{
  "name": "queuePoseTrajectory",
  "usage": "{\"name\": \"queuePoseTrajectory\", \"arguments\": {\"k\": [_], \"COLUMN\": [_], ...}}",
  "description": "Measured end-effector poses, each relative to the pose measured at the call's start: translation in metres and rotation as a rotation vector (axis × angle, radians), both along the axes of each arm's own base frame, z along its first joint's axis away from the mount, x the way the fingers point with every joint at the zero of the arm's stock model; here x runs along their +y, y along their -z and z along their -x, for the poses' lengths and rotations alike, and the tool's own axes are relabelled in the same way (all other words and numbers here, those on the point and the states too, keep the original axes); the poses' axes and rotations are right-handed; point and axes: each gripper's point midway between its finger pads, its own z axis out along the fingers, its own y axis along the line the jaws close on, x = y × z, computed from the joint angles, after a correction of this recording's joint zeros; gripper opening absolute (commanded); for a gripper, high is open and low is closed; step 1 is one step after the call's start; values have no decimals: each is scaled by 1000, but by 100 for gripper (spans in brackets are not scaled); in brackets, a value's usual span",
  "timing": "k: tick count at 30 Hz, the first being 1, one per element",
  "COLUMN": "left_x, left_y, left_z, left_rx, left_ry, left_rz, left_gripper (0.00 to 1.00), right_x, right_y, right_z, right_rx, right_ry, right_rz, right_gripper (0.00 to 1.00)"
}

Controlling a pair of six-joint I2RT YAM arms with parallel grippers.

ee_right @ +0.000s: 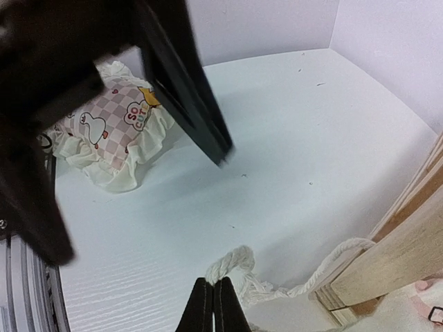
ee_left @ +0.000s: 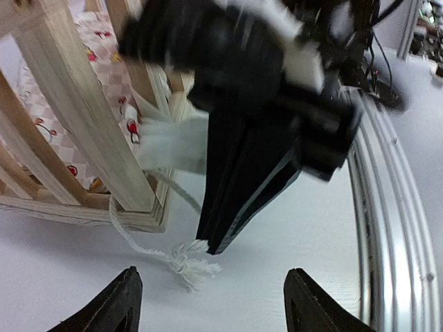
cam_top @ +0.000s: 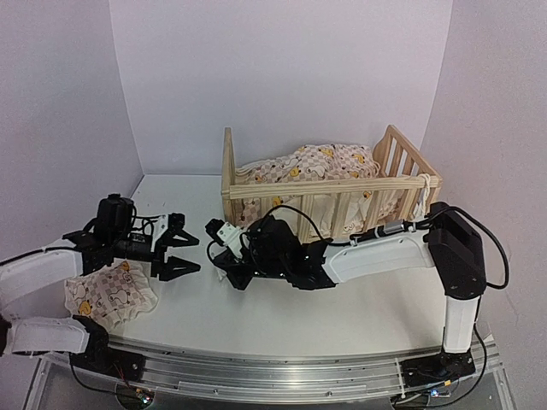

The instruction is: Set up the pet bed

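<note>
The pet bed's pine frame (cam_top: 333, 184) stands at the back right with a duck-print cushion (cam_top: 316, 162) bunched inside it. From the frame's near corner post (ee_left: 90, 124) a white tie string (ee_left: 187, 265) runs to my right gripper. My right gripper (ee_right: 212, 308) is shut on a loop of that string (ee_right: 239, 263) well above the table. It shows from the left wrist as a dark closed wedge (ee_left: 213, 243). My left gripper (ee_left: 211, 308) is open, facing the string's frayed end from a short way off and holding nothing; from above it (cam_top: 197, 256) sits left of the right gripper (cam_top: 224, 275).
A small ruffled checked pillow (cam_top: 107, 295) lies at the front left beside the left arm, also in the right wrist view (ee_right: 114, 131). A metal rail (cam_top: 256, 363) runs along the table's near edge. White walls close in the back and sides.
</note>
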Motion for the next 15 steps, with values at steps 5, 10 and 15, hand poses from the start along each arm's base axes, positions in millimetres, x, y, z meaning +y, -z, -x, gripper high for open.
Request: {"name": "queuePoseTrajectory", "arguments": {"k": [5, 10, 15], "left_x": [-15, -22, -29], "left_y": [45, 45, 41], "left_z": [-25, -25, -26], "left_rx": [-20, -31, -36], "left_ry": [137, 193, 224], "left_rz": [-138, -100, -59], "left_gripper": [77, 57, 26], "right_x": [1, 2, 1], "right_y": [-12, -26, -26], "right_z": [0, 2, 5], "right_rx": [-11, -25, -24], "right_ry": [-7, -16, -26], "right_rz": [-33, -73, -80], "right_gripper": [0, 0, 0]}}
